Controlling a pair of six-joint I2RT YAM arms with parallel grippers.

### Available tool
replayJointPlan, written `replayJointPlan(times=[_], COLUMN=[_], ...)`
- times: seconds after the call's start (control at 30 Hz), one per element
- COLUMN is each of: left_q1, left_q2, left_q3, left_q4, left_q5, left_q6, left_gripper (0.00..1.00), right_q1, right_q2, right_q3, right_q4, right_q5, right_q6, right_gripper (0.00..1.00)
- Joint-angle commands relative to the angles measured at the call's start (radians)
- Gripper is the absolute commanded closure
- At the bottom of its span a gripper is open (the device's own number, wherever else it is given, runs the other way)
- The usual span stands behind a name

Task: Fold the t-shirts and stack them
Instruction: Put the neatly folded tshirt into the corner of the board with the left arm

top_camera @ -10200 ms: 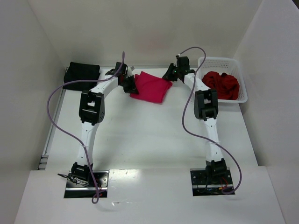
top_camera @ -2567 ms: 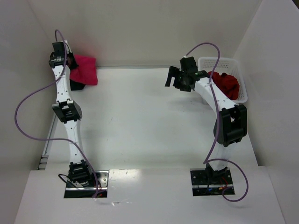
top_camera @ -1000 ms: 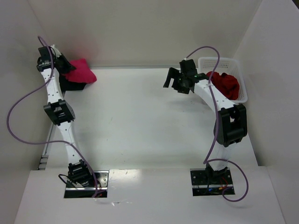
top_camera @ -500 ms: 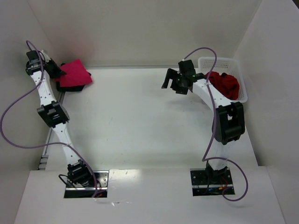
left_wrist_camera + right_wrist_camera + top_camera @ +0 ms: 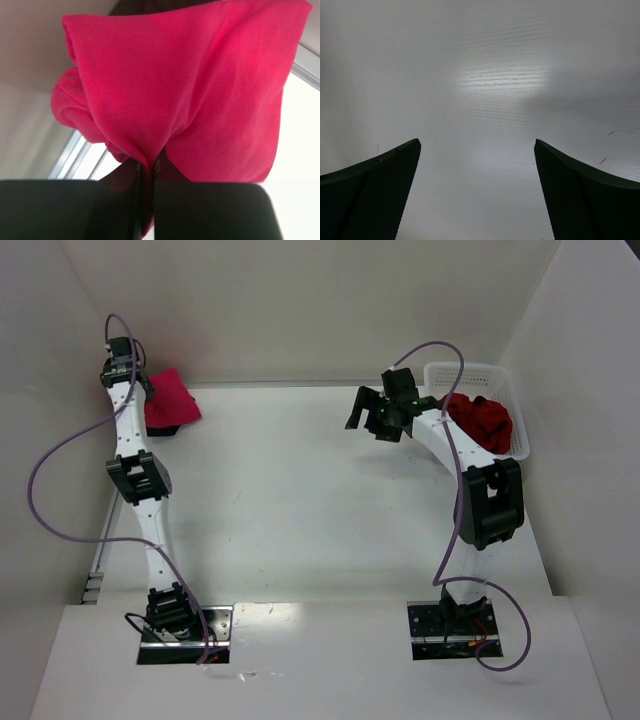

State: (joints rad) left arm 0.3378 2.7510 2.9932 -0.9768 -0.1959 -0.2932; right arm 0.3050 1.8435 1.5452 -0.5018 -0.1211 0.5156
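Top view: the pink shirt (image 5: 172,400) is held by the left end effector (image 5: 140,388) just above the black shirt (image 5: 159,428) in the far-left corner.
Left wrist: a pinch of pink cloth is clamped tight.
Right wrist: the right end effector (image 5: 477,200) is spread wide and empty over the worktop (image 5: 485,90).

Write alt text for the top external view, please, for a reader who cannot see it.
Seen from above, the left gripper holds a crimson-pink t-shirt over a black t-shirt in the table's far-left corner. The right gripper hangs open and empty beside a white basket of dark red t-shirts.
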Motion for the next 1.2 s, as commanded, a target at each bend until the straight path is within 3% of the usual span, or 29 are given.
replayJointPlan(times=[0.0, 0.2, 0.37, 0.4, 0.47, 0.63, 0.7, 1.0, 1.07, 1.17], left_q1=[-0.042, -0.051, -0.042, -0.031, -0.031, -0.04, -0.051, -0.164, -0.195, -0.269], left_q2=[-0.056, -0.037, -0.037, -0.037, -0.05, -0.079, -0.106, -0.194, -0.167, -0.108], left_q3=[0.017, -0.007, -0.016, -0.016, -0.027, -0.036, -0.048, -0.129, -0.129, -0.129], left_q4=[0.067, 0.089, 0.089, 0.089, 0.089, 0.063, 0.05, 0.07, 0.07, 0.07], left_q5=[-0.321, -0.493, -0.514, -0.514, -0.501, -0.422, -0.387, -0.229, -0.229, -0.344], left_q6=[0.077, 0.077, 0.068, 0.068, 0.059, 0.049, 0.04, 0.04, 0.04, 0.04], left_gripper=[0.97, 0.95, 0.91, 0.85, 0.45, 0.09, 0.0, 0.0, 0.0, 0.0], right_q1=[-0.003, -0.003, -0.003, -0.003, -0.003, -0.003, -0.003, -0.003, -0.003, -0.003], right_q2=[-0.012, -0.012, 0.006, 0.006, 0.007, 0.007, 0.007, -0.013, -0.013, -0.013], right_q3=[0.009, 0.0, 0.009, 0.009, 0.009, 0.009, 0.009, -0.031, -0.022, -0.001], right_q4=[0.046, 0.037, 0.037, 0.037, 0.037, 0.046, 0.046, 0.089, 0.089, 0.112], right_q5=[-0.008, -0.008, -0.017, -0.026, -0.026, -0.026, -0.026, -0.046, -0.046, -0.058], right_q6=[-0.009, -0.019, -0.028, -0.028, -0.028, -0.028, -0.028, -0.028, -0.038, -0.06], right_gripper=[0.0, 0.0, 0.0, 0.0, 0.0, 0.0, 0.0, 0.0, 0.0, 0.0])
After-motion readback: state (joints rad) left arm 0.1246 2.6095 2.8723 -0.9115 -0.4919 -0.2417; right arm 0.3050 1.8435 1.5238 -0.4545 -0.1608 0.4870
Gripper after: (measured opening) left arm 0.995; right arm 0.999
